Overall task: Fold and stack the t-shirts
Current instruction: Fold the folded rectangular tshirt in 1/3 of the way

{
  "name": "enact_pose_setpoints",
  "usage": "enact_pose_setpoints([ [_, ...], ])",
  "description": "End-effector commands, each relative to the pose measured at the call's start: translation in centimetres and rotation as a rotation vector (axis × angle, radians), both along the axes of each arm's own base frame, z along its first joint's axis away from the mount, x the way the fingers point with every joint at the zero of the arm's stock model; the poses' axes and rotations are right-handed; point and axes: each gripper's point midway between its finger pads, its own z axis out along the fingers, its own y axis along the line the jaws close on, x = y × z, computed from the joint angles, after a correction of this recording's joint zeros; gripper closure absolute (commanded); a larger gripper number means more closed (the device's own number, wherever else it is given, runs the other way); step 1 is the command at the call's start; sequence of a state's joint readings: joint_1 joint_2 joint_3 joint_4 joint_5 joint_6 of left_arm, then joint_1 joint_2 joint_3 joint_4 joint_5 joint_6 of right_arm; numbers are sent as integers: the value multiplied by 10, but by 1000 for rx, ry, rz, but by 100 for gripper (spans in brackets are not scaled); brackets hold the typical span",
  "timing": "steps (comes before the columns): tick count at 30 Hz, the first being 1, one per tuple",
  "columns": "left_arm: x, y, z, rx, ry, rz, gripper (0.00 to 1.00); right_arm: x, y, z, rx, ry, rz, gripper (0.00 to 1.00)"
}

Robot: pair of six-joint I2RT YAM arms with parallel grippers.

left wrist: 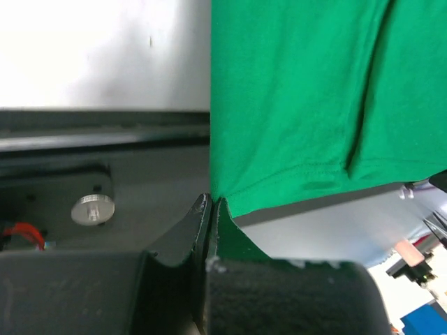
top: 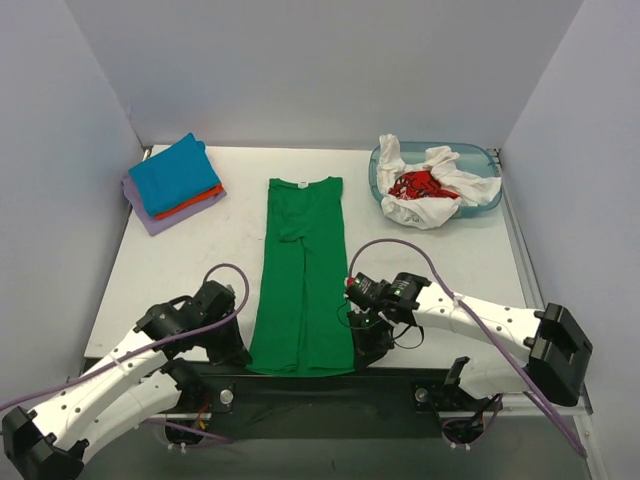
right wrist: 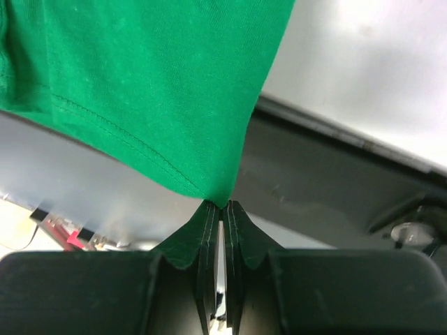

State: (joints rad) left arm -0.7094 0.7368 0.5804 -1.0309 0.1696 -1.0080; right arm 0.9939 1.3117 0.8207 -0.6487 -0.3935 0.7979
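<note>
- At the near table point(top: 180, 270) edge, left gripper point(left wrist: 211, 204) sits low, pinching the left hem corner of the green shirt point(top: 300, 285).
- Right gripper point(right wrist: 222, 206), equally low, clamps the right corner.

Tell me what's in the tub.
The tub holds a crumpled white shirt bunched around a red shirt. Anything beneath them, and the tub's floor, is covered.

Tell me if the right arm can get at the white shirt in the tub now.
Probably not yet: the right end effector is shut on the green shirt's hem corner. Otherwise, bare table lies between it and the white shirt in the tub.
</note>
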Motion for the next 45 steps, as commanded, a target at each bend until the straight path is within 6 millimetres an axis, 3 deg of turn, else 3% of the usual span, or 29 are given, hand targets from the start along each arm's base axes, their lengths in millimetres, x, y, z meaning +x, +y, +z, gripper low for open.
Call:
enact_pose_setpoints([
  [1, -10, 1, 29, -39, 11, 27, 100, -16, -9, 27, -14, 33, -32, 100],
  [6, -2, -5, 51, -78, -35, 43, 100, -12, -9, 44, 8, -6, -65, 100],
  [15, 38, -25, 70, -97, -137, 72, 100, 26, -3, 57, -58, -90, -94, 100],
  [27, 94, -51, 73, -87, -213, 70, 100, 88, 2, 63, -74, -147, -135, 100],
  [34, 142, -36, 70, -70, -240, 121, 100, 127, 12, 60, -90, -147, -154, 100],
  [45, 202, -35, 54, -95, -243, 120, 100, 187, 16, 54, -90, -157, -170, 100],
])
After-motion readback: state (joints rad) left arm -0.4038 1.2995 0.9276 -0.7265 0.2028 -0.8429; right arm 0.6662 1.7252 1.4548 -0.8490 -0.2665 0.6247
